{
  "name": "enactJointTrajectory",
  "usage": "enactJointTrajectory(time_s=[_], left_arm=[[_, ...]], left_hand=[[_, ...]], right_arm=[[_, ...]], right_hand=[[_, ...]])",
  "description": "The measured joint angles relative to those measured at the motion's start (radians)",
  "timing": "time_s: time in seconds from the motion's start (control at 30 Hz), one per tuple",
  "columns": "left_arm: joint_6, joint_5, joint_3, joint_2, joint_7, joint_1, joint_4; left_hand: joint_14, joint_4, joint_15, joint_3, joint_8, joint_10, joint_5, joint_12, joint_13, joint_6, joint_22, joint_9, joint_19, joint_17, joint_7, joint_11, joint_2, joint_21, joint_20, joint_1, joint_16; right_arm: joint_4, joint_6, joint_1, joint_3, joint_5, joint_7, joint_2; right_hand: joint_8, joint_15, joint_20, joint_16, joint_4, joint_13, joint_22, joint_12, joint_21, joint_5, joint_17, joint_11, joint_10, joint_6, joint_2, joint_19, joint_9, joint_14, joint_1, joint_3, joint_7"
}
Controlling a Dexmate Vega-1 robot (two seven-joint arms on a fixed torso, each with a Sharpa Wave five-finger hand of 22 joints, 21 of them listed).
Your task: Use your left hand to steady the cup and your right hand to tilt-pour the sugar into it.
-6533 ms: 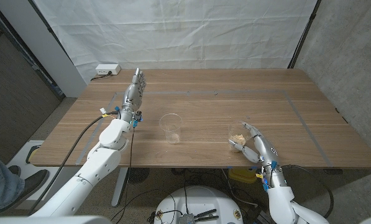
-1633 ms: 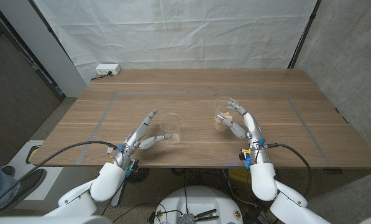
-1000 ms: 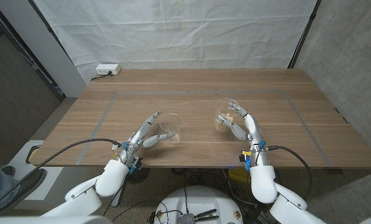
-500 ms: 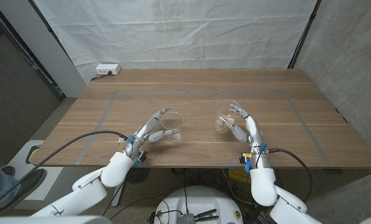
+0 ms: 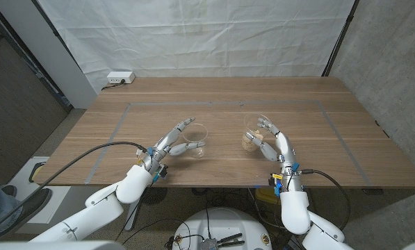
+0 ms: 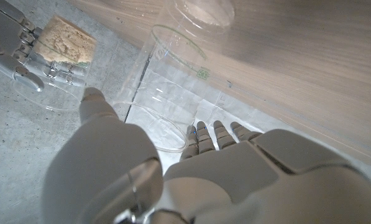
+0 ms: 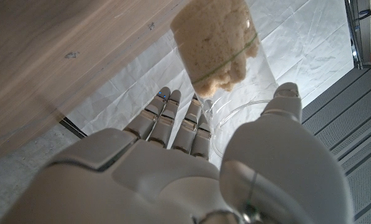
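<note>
Judging by looks, both thin clear plastic cups are light, slick and crushable: right hand (image 5: 270, 142) wraps the sugar-filled clear plastic cup (image 5: 251, 139) mid-wall, left hand (image 5: 171, 141) spreads loosely beside the empty clear plastic cup (image 5: 195, 139), so hold gently mid-wall.

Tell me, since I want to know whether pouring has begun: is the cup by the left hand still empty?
Empty. The clear cup stands upright with nothing inside; the sugar remains in the cup held by the right hand. The left hand reaches around it.
</note>
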Motion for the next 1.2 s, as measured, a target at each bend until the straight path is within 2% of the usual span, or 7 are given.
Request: enactJointTrajectory(time_s=[0.13,0.43,0.6,0.87,1.2], left_arm=[[0.0,-0.011,0.003,-0.002,-0.004,-0.004,0.003],[-0.001,-0.025,-0.009,0.005,-0.002,0.018,-0.009],[0.003,-0.03,-0.021,0.013,0.003,0.039,-0.026],[0.022,-0.034,-0.026,0.014,0.009,0.055,-0.035],[0.043,-0.033,-0.027,0.014,0.015,0.062,-0.04]], left_hand=[[0.0,-0.003,0.0,-0.003,-0.008,-0.008,0.004,-0.005,0.0,-0.01,0.0,0.0,0.001,0.0,0.01,0.008,0.0,0.0,0.013,0.0,0.0],[-0.015,0.004,0.015,-0.01,-0.019,-0.028,0.004,-0.017,0.0,-0.034,0.0,0.0,-0.004,0.003,0.012,0.027,0.0,0.0,0.029,0.0,-0.008],[-0.027,0.004,0.027,-0.01,-0.027,-0.042,0.004,-0.022,0.003,-0.051,0.0,0.0,-0.006,0.003,0.022,0.042,0.0,0.0,0.052,0.0,-0.008],[-0.044,0.004,0.036,-0.018,-0.035,-0.059,0.008,-0.028,0.003,-0.077,0.003,0.0,-0.011,0.003,0.037,0.054,0.005,0.0,0.057,-0.005,-0.016],[-0.049,0.008,0.041,-0.022,-0.035,-0.065,0.008,-0.028,0.003,-0.087,0.003,0.0,-0.017,0.003,0.037,0.057,0.005,0.0,0.063,-0.005,-0.016]], right_arm=[[-0.001,-0.002,-0.002,0.0,0.002,-0.001,0.001],[-0.002,-0.006,-0.005,-0.001,0.005,-0.001,0.002],[0.0,-0.004,-0.005,-0.001,0.006,-0.003,0.002],[0.005,0.002,-0.004,-0.001,0.01,-0.001,0.0],[0.008,0.004,-0.003,-0.001,0.012,0.003,-0.001]], right_hand=[[-0.001,0.0,0.0,0.0,0.0,0.0,0.0,0.0,0.0,0.0,0.0,0.0,0.0,0.0,0.0,0.0,0.0,0.0,0.0,0.0,0.0],[-0.001,0.0,0.0,0.0,0.0,0.0,0.0,0.0,0.0,-0.004,0.0,0.0,0.0,0.0,0.003,0.0,0.0,0.0,0.003,0.0,0.0],[-0.001,0.0,0.0,0.0,0.0,0.0,0.0,0.0,0.0,-0.004,0.0,0.0,0.0,0.0,0.002,0.0,0.0,0.0,0.006,0.0,0.0],[-0.002,0.0,0.0,0.0,0.0,0.0,0.0,0.0,0.0,-0.007,0.0,0.0,0.0,0.0,0.002,0.0,0.0,0.0,0.006,0.0,0.0],[-0.002,0.0,0.0,0.0,0.0,0.0,0.0,0.0,0.0,-0.011,0.0,0.0,0.0,0.004,0.003,0.0,0.0,0.0,0.004,0.0,0.004]])
